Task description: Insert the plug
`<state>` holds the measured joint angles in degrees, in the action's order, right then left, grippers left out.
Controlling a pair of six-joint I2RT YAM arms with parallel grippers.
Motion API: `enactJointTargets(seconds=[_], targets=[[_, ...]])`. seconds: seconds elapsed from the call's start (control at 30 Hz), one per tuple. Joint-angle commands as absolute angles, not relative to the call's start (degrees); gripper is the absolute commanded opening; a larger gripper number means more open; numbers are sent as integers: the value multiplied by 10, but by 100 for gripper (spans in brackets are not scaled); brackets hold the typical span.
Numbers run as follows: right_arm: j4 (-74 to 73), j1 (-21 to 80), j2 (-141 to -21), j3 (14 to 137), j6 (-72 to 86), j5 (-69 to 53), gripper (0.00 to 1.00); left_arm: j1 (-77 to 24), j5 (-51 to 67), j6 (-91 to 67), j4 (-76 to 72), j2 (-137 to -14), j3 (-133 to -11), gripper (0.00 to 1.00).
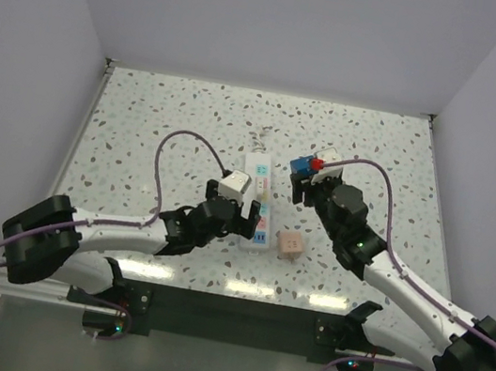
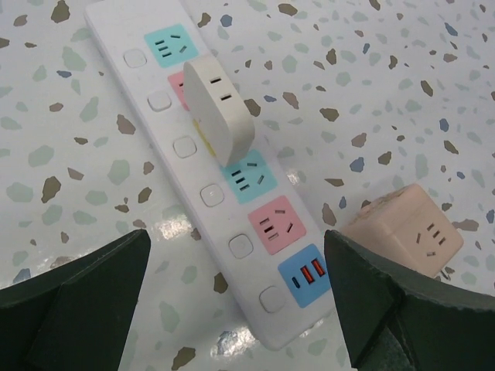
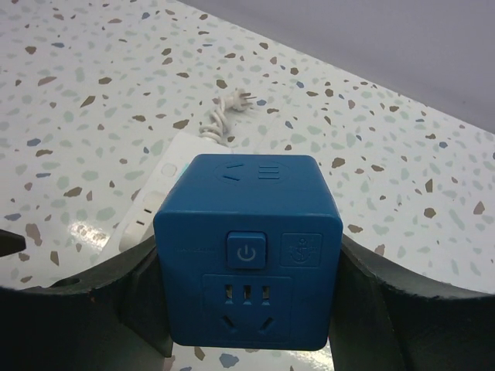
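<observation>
A white power strip (image 2: 203, 193) with pink, teal and blue sockets lies in mid-table (image 1: 264, 219). A cream adapter (image 2: 218, 107) stands plugged into it near its far end. My left gripper (image 2: 237, 255) is open and empty, its jaws held above the table, over the strip and to its left. My right gripper (image 3: 247, 309) is shut on a blue cube plug (image 3: 247, 255), held above the table to the right of the strip (image 1: 305, 166). The cube's socket face and power button face the camera; its prongs are hidden.
A beige cube adapter (image 2: 406, 232) lies on the table right of the strip's near end (image 1: 290, 242). The strip's coiled white cord and plug (image 3: 224, 112) lie beyond its far end. White walls enclose the speckled table.
</observation>
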<state>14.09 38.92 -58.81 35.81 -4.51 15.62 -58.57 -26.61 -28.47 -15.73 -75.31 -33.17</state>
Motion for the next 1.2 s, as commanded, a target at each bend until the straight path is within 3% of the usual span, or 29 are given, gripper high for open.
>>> enactJointTargets(seconds=[0.0,0.47,0.73,0.87,1.17], targets=[[152,388,-574,355,-28,167,0,-593,-313,-281,-208,-783,-380,100],[146,388,-554,346,-28,150,0,-582,-404,-232,-153,-962,-544,100],[149,388,-544,339,-28,153,0,-549,-372,-222,-170,-998,-553,92],[148,388,-541,337,-26,154,0,-528,-350,-212,-192,-1014,-550,82],[149,388,-555,341,-28,152,0,-521,-319,-163,-227,-1023,-538,49]])
